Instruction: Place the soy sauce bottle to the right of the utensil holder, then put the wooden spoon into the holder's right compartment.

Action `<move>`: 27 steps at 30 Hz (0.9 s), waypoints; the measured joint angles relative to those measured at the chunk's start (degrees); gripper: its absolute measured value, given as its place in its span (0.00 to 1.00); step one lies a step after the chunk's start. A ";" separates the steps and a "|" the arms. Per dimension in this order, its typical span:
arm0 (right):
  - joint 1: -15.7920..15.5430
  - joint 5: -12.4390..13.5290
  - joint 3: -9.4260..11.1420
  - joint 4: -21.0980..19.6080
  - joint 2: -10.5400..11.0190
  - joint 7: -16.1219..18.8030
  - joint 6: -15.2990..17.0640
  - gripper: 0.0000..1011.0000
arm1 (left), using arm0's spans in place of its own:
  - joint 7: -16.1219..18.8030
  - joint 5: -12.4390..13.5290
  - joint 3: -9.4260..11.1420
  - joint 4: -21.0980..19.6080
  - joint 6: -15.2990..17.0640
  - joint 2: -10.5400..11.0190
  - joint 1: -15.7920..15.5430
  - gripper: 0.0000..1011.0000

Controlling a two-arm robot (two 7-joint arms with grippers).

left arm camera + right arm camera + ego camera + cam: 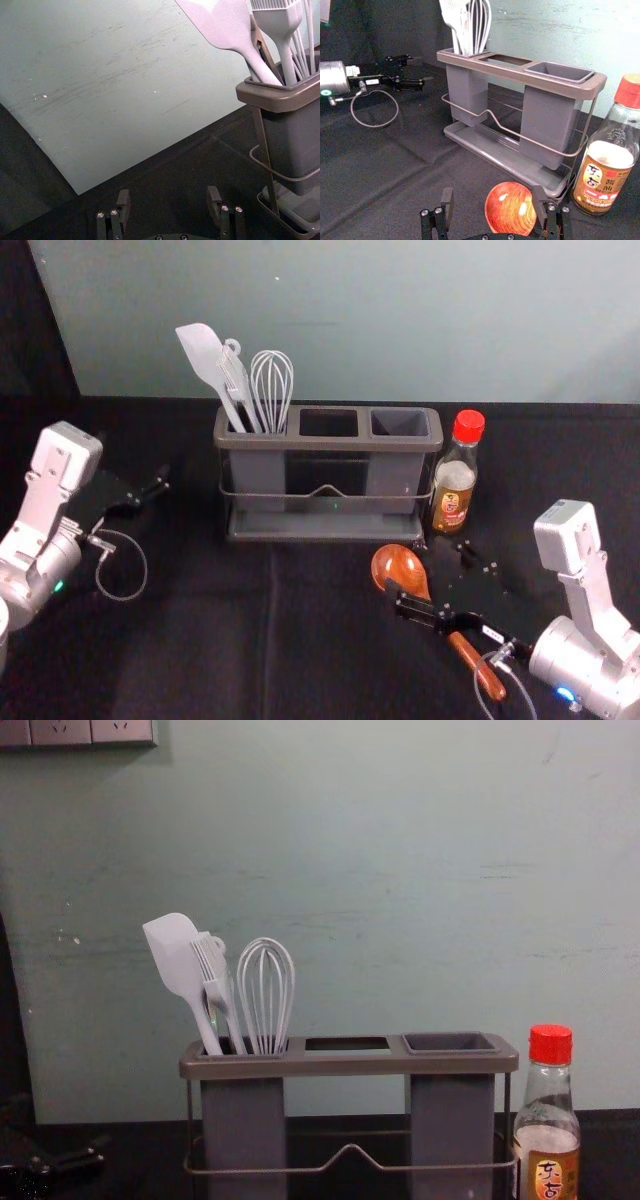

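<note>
Just right of the grey utensil holder (330,525) stands the soy sauce bottle (455,480), upright with a red cap; the chest view also has the bottle (547,1120) beside the holder (350,1065). The holder's right compartment (560,71) is empty. On the cloth in front lies the wooden spoon (400,568), bowl toward the holder, handle toward the right arm. My right gripper (440,578) is open above the spoon; in its wrist view the spoon's bowl (510,207) shows beyond and between the fingertips of the gripper (494,200). My left gripper (150,495) idles open at the left, also in its wrist view (167,205).
A white spatula (205,360), a brush and a whisk (272,385) stand in the holder's left compartment. Behind the table rises a pale green wall (350,320). The black cloth (220,630) has creases in front of the holder.
</note>
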 joint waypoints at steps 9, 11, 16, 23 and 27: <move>-0.05 0.00 0.06 -0.13 0.04 -0.02 -0.07 0.99 | 0.00 0.00 0.00 0.00 0.00 0.00 0.00 0.99; -0.06 0.00 0.07 -0.14 0.05 -0.03 -0.08 0.99 | 0.00 0.00 0.00 0.00 0.00 0.00 0.00 0.99; 0.52 -0.18 -0.29 -0.69 0.39 -0.66 3.60 0.99 | 0.00 0.00 0.00 0.00 0.00 0.00 0.00 0.99; 2.08 -1.34 -0.92 -4.20 1.48 -3.30 16.10 0.99 | 0.00 0.00 0.00 0.00 0.00 0.00 0.00 0.99; 3.44 -2.06 -1.40 -5.99 1.58 -4.55 23.18 0.99 | 0.00 0.00 0.00 0.00 0.00 0.00 0.00 0.99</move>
